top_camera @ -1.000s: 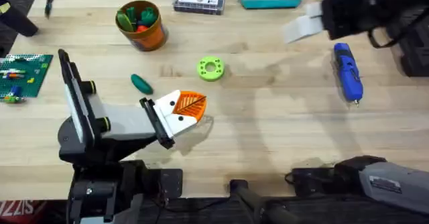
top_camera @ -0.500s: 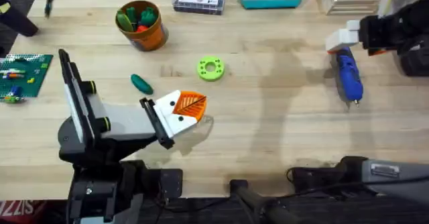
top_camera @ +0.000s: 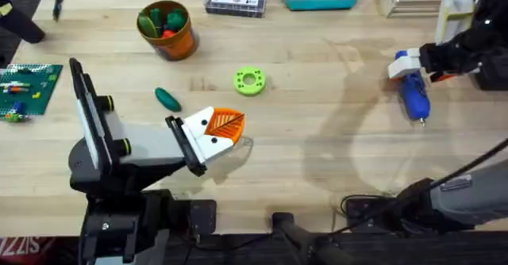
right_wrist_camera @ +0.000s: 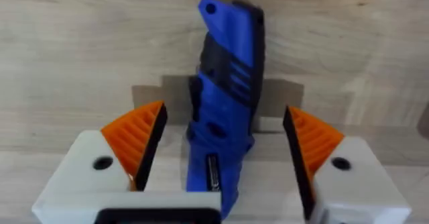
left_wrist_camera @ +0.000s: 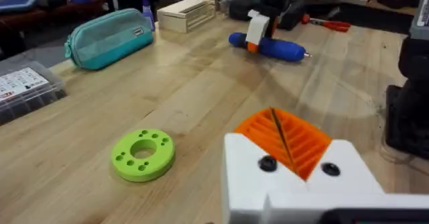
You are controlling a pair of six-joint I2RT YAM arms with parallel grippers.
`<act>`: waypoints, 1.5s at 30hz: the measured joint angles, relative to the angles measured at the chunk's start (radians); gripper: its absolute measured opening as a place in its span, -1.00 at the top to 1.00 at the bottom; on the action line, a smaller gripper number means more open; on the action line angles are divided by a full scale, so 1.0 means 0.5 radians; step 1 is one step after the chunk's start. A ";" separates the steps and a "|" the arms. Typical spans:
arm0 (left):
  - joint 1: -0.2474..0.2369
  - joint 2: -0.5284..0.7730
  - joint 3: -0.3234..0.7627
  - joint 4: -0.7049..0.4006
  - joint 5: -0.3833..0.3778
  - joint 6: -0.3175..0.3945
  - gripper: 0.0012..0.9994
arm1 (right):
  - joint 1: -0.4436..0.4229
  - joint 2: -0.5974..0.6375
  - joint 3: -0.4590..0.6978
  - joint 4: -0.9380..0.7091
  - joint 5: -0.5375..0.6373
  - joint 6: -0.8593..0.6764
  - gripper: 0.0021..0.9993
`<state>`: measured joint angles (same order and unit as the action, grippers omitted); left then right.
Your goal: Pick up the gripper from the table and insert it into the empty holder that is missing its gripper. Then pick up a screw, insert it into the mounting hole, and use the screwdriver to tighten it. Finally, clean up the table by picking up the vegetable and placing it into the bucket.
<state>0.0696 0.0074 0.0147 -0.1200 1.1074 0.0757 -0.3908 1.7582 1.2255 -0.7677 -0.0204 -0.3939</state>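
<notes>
Your right gripper (right_wrist_camera: 221, 157) stands wide around the screwdriver (top_camera: 413, 94) at the right of the frame, not closed. Left gripper (top_camera: 218, 130) is closed; vegetable (top_camera: 167, 98) not yet in bucket (top_camera: 167, 28).

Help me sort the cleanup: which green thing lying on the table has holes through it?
The bright green disc, round with a centre hole; the dark green vegetable beside it is smooth and oblong.

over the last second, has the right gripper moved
Yes. The right gripper came down onto the screwdriver, open around its far end.
</notes>
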 joint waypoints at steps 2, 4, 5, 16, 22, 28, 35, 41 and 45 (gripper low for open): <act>0.000 0.000 0.000 0.000 0.000 0.000 0.98 | -0.001 0.050 0.000 0.046 0.000 -0.028 -0.99; 0.000 0.000 0.000 0.000 0.000 0.000 0.98 | -0.001 0.090 -0.001 0.085 -0.006 -0.071 -0.99; 0.000 0.000 0.000 0.000 0.000 0.000 0.98 | -0.001 0.102 -0.002 0.102 -0.014 -0.095 -0.99; 0.000 0.000 0.000 0.000 0.000 0.000 0.98 | -0.001 0.151 -0.008 0.233 -0.110 -0.232 -0.99; 0.000 0.000 0.000 0.000 0.000 0.000 0.98 | -0.001 0.162 -0.007 0.249 -0.108 -0.232 -0.99; 0.000 -0.001 0.000 0.000 0.000 0.000 0.98 | -0.002 0.165 -0.005 0.251 -0.090 -0.254 -0.71; 0.000 0.000 0.000 0.000 0.000 0.000 0.98 | -0.023 0.188 0.009 0.285 -0.075 -0.273 0.80; 0.000 0.000 0.000 0.000 0.000 0.001 0.98 | -0.023 0.189 0.011 0.288 -0.094 -0.271 0.96; 0.000 0.000 0.000 0.000 0.000 0.000 0.98 | -0.023 0.180 0.014 0.245 -0.098 -0.243 0.96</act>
<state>0.0696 0.0074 0.0147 -0.1200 1.1076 0.0757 -0.4023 1.8481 1.2324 -0.6452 -0.0692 -0.5152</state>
